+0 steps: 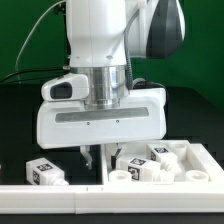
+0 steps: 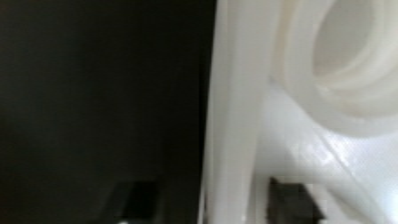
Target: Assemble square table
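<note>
Exterior view: the square tabletop (image 1: 200, 160) lies flat on the black table (image 1: 20, 150), its raised rim and round corner holes facing up. It is the landmark for everything else. The gripper (image 1: 100, 158) hangs straight down at the tabletop's edge toward the exterior view's left. The wide white gripper body (image 1: 100, 115) above it hides the ground just behind that edge.

Two tagged legs (image 1: 158, 152) sit at the tabletop, close together. They lie on it, inside its raised rim. A third tagged leg (image 1: 45, 172) lies well apart from the tabletop, beyond the gripper, on the bare black surface. A long white rail (image 1: 40, 197) runs along the near side of the tabletop and past it toward the exterior view's left.

The wrist view looks along the tabletop (image 2: 338, 150) from very close. Its rim (image 2: 240, 110) shows as a pale upright band, with one round corner hole (image 2: 365, 50) just beside it. The gripper (image 2: 231, 195) straddles this rim. Its dark fingers (image 2: 157, 198) stand apart, one on each side of the rim. The blur hides whether the pads press on the plastic or stand off it.

A plain green backdrop (image 1: 20, 40) rises behind the table beyond the tabletop.
</note>
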Robot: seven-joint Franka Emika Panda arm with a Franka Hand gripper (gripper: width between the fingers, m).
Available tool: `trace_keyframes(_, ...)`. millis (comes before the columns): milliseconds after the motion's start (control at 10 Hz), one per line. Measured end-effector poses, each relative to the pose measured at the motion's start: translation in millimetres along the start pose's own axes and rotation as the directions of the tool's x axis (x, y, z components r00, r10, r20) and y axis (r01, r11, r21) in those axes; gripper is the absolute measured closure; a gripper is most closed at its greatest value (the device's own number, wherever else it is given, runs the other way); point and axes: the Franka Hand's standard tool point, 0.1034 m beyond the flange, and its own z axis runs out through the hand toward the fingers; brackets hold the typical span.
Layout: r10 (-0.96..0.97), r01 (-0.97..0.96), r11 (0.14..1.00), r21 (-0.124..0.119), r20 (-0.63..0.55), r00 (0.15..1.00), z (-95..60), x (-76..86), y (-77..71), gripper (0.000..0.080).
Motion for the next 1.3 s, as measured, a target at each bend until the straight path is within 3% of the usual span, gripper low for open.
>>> trace_keyframes(200, -0.051, 0.051, 0.999, 0.003, -0.013, 0.999, -24.8, 11.7, -6.4, 0.0213)
trace_keyframes(300, -0.077, 0.077, 0.997, -0.004, -0.027, 0.997, -32.1, 17.6, -11.5, 0.0168)
trace_keyframes(400, -0.097, 0.097, 0.995, -0.005, -0.037, 0.995, -36.2, 21.2, -21.1, 0.0168)
trace_keyframes(700, -0.119, 0.118, 0.993, -0.008, -0.032, 0.992, -32.7, 20.0, -22.1, 0.0153)
trace_keyframes(900, -0.331, 0.331, 0.944, -0.018, -0.048, 0.942, -40.8, 37.3, -45.9, 0.0151)
trace_keyframes(1200, -0.353, 0.353, 0.936, -0.018, -0.046, 0.934, -39.0, 36.0, -45.1, 0.0151)
trace_keyframes(1300, -0.331, 0.331, 0.944, -0.003, -0.024, 0.943, -36.7, 33.7, -45.8, 0.0151)
